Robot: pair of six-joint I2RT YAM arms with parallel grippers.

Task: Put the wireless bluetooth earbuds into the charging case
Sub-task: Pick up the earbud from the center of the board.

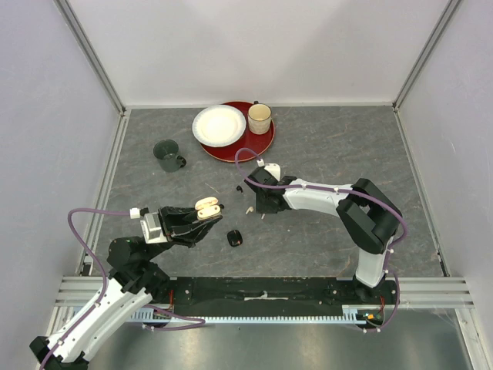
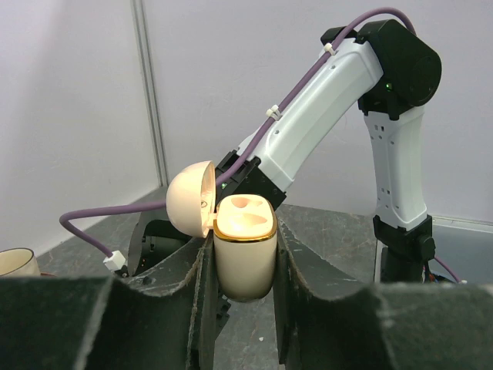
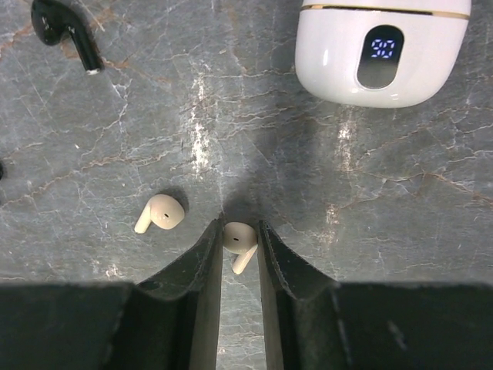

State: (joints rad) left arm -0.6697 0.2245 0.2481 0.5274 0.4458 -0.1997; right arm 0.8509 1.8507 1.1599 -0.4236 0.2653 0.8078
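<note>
The right jaws stand low over the middle of the worktop, drawn narrow on either side of one pinkish-beige earbud [image 3: 238, 240] that lies on the surface. Whether they already press on it I cannot tell. The left jaws, toward the near left corner, are clamped on the body of a beige charging case [image 2: 245, 266], held upright with its lid [image 2: 190, 199] hinged open and its moulded wells showing.

The earbud looks very light, rigid and glossy, so it would likely squirt out of a hard pinch. The rounded head, taken across its width with the stem free, seems the better hold, and a light squeeze should do.

Just beside the bracketed earbud lies a second beige earbud [image 3: 160, 213]. Farther off are a black earbud [image 3: 65, 29] and a white charging case [image 3: 383, 50] with a lit display. Counted: three earbuds plainly seen, two beige and one black, and three cases, one beige, one white and one black. The small black charging case lies toward the near edge. By the far edge sit one red tray [image 1: 250, 145], one white plate [image 1: 219, 125] and one beige cup [image 1: 259, 118]. One green mug [image 1: 167, 154] stands toward the far left corner.
</note>
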